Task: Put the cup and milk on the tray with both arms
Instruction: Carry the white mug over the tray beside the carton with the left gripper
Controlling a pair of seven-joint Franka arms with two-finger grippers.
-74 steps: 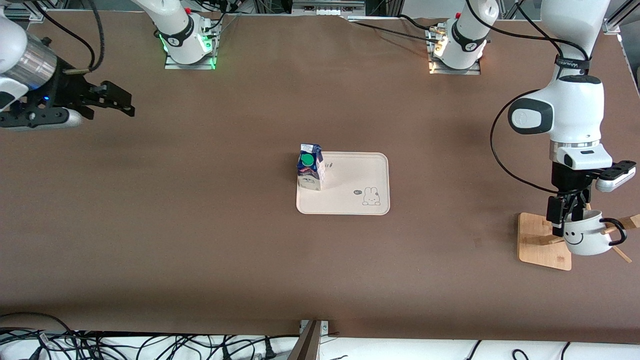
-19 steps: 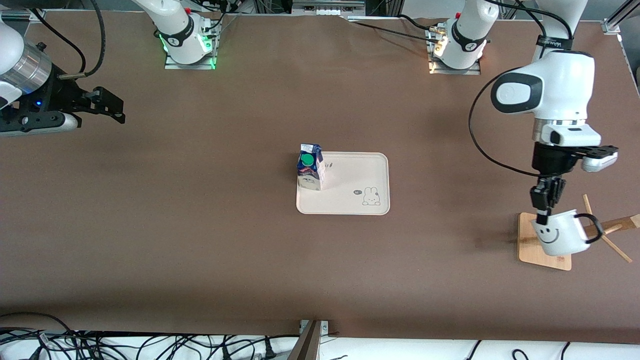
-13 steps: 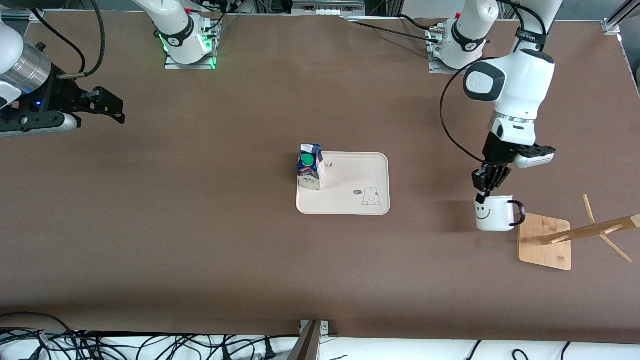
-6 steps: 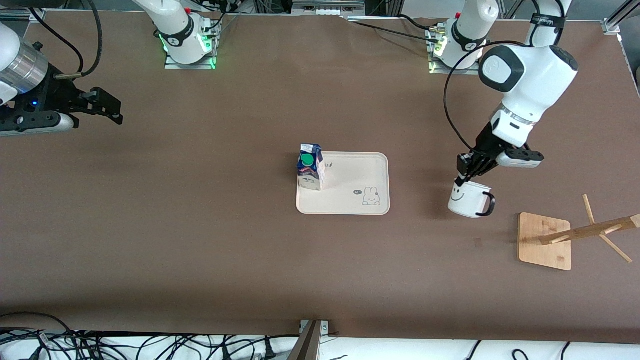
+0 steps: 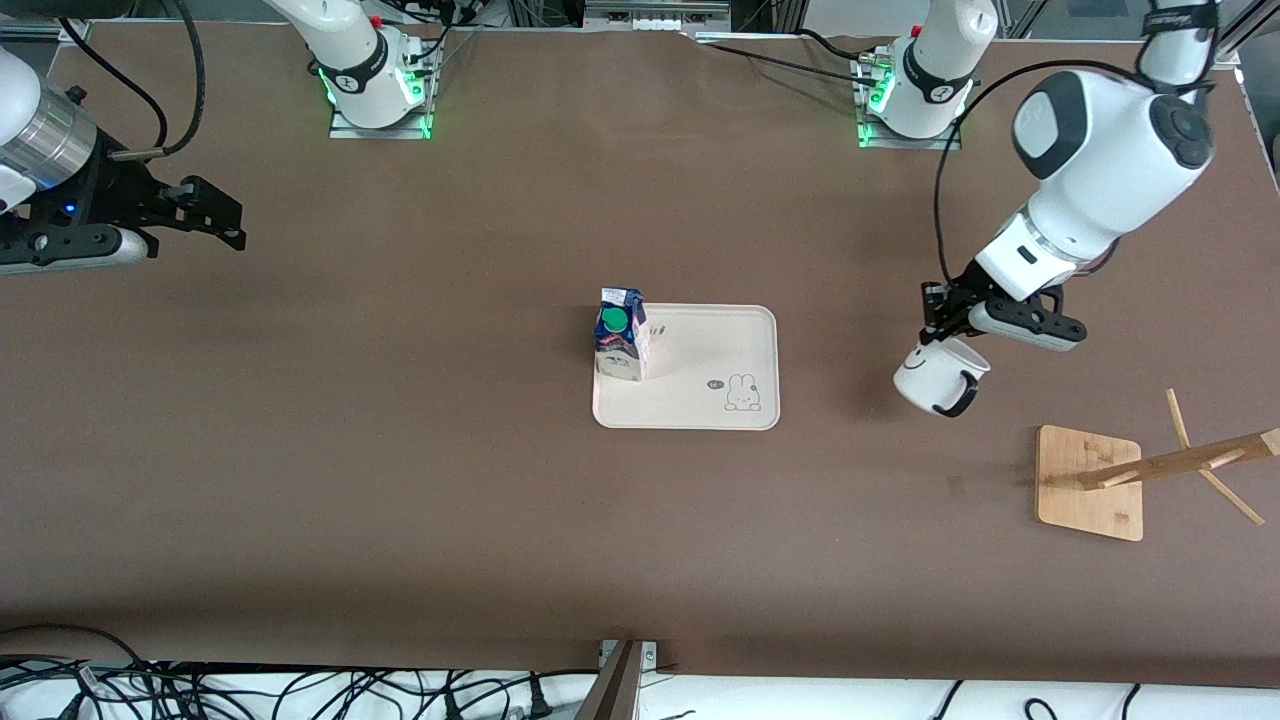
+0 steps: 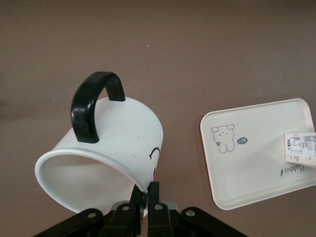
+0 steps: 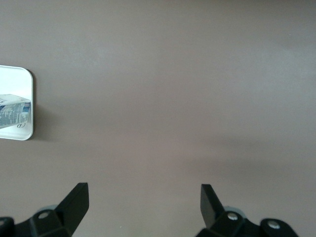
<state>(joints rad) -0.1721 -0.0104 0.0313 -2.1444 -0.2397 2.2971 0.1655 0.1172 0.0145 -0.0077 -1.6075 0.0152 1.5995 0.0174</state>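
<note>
The left arm reaches down with its wrist angled toward the tray [image 5: 700,345]. The left gripper [image 5: 935,322] hangs above bare table between the tray and the bamboo peg stand [image 5: 1090,482], its fingers [image 6: 154,210] clamped tight on the rim of the cup [image 5: 935,376]. The cup is airborne and tilted, a white mug with a black handle and a drawn smiley face. The right arm waits over its end of the table; the right gripper [image 5: 205,212] has its fingers [image 7: 76,200] spread wide and holds nothing. The milk [image 5: 620,334], a blue-and-white carton with a green cap, stands upright on the tray.
</note>
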